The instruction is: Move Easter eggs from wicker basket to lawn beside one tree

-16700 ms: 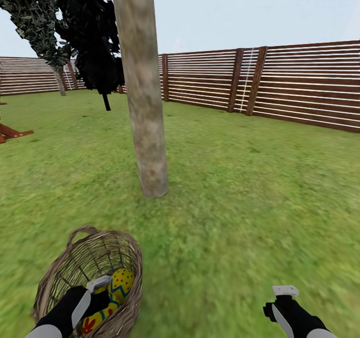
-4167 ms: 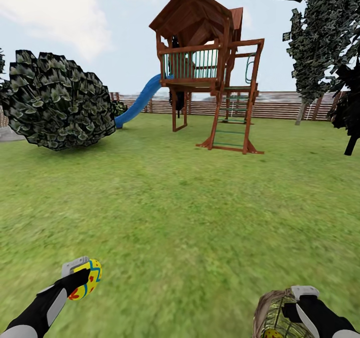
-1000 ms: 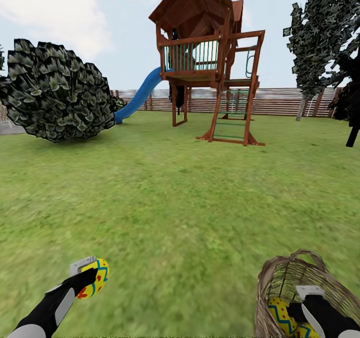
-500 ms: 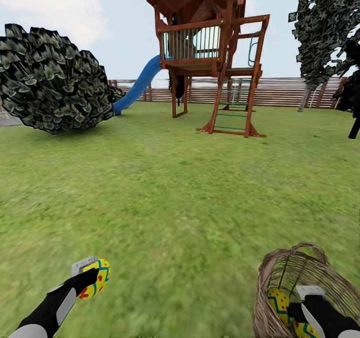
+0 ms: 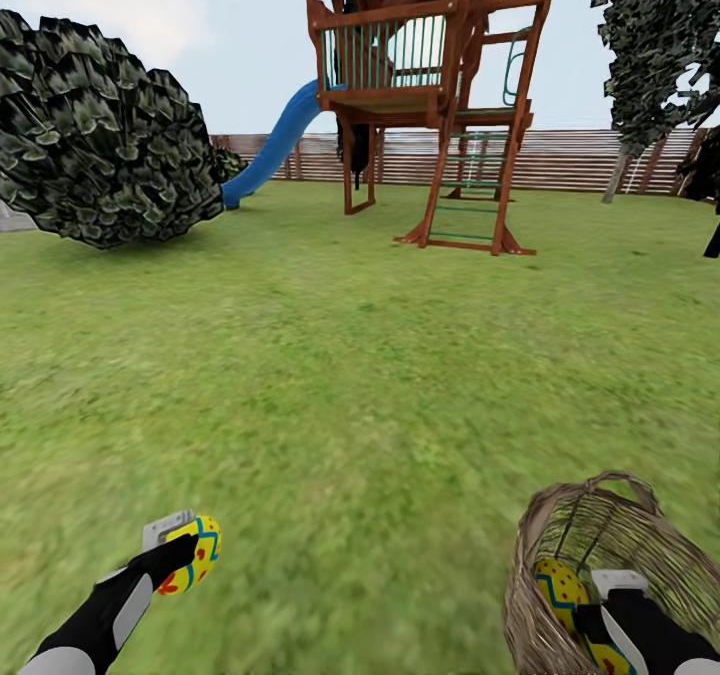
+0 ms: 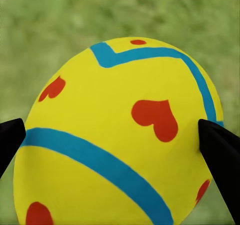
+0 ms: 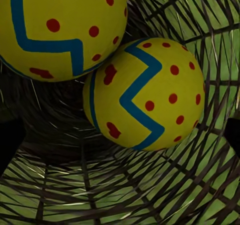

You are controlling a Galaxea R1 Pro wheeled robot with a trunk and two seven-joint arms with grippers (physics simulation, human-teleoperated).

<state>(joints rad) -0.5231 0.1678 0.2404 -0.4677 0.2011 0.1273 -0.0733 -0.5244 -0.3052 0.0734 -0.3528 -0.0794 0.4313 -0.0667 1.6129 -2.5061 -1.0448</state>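
My left gripper (image 5: 185, 555) is shut on one yellow Easter egg (image 5: 195, 552) with blue bands and red marks, held just above the lawn (image 5: 360, 375). In the left wrist view that egg (image 6: 120, 135) sits between the two black fingers (image 6: 220, 155). The wicker basket (image 5: 560, 525) stands on the grass at the lower right. My right gripper (image 5: 620, 610) reaches down inside it, open, above two more eggs (image 5: 560, 587). The right wrist view shows both eggs (image 7: 145, 92) lying on the woven bottom, free of the fingers.
A wooden playset (image 5: 430, 105) with a blue slide (image 5: 275, 150) stands ahead in the garden. A dark mottled bush (image 5: 100, 135) is at the left, dark mottled trees (image 5: 655, 45) at the right, a slat fence (image 5: 600, 160) behind. Open grass lies between.
The camera has tilted down, so the playset sits higher and more of the basket shows. My left gripper still holds its egg; the right stays inside the basket.
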